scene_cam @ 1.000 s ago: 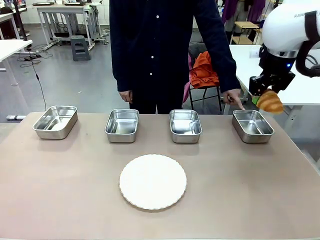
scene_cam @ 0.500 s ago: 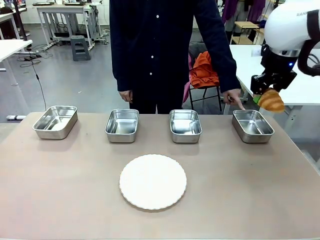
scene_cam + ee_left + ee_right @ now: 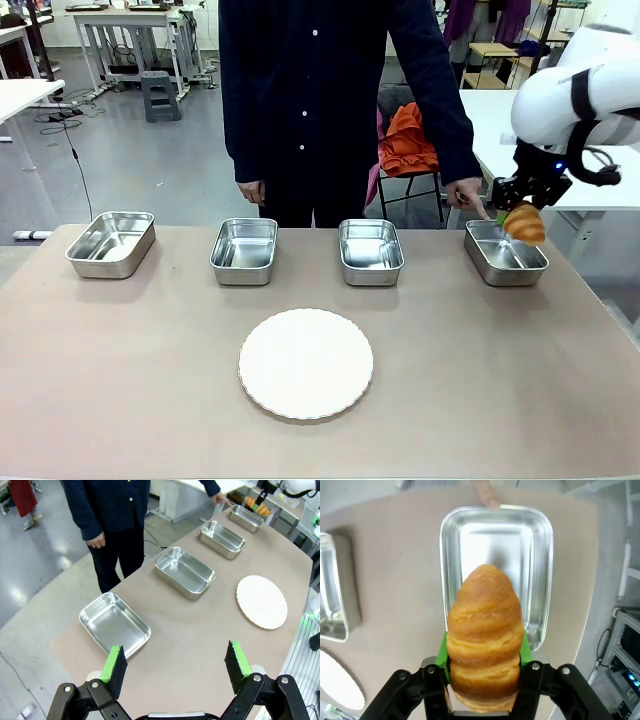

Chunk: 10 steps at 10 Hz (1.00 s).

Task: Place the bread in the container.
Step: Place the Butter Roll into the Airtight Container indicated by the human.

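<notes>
**One croissant held over the pointed-out tray**

One bread (image 3: pixel 485 635), a golden croissant, sits clamped between the right gripper (image 3: pixel 518 213)'s jaws, pinched across its lower middle so its free tip juts out ahead of them. Its long axis runs along the fingers, tip aimed down at the container (image 3: pixel 496 570), the steel tray directly beyond the jaws. This grip probably lets it drop lengthwise into the tray. A person's finger (image 3: pixel 486 494) touches the tray's far rim, seemingly marking it. The left gripper (image 3: pixel 176 667) hovers elsewhere, jaws apart and holding nothing.
</notes>
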Tool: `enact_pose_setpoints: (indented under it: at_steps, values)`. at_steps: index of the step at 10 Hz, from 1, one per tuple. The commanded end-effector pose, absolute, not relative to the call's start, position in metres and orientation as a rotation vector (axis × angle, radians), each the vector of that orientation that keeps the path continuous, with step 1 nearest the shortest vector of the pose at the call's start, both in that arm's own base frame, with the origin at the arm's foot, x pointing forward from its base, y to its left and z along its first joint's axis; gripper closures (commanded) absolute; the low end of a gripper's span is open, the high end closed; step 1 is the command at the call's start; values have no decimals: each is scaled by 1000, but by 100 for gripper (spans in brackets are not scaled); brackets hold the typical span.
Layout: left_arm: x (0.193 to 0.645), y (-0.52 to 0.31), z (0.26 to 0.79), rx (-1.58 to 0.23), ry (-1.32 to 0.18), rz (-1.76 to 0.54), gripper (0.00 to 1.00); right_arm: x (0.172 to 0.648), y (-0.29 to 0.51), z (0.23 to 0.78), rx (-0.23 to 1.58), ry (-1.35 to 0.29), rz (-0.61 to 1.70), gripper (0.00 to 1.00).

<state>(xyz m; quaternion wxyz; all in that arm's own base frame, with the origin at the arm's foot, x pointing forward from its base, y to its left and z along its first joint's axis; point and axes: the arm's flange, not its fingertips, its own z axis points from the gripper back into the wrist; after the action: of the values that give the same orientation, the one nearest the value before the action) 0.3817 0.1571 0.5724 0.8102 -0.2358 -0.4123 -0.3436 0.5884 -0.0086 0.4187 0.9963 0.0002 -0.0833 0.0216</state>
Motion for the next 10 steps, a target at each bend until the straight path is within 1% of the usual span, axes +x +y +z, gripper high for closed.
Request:
enact_pose_setpoints:
  at_steps: [1, 5, 7, 10]
  values:
    - [381, 156, 573, -507, -888, -737, 0, 597, -15, 406, 22, -191, 65, 45]
    - [381, 156, 573, -507, -888, -737, 0, 601, -17, 374, 27, -202, 85, 45]
    - [381, 156, 573, -507, -888, -737, 0, 603, -19, 370, 13, -211, 81, 0]
    - [381, 156, 573, -507, -888, -737, 0, 602, -19, 371, 4, -230, 74, 0]
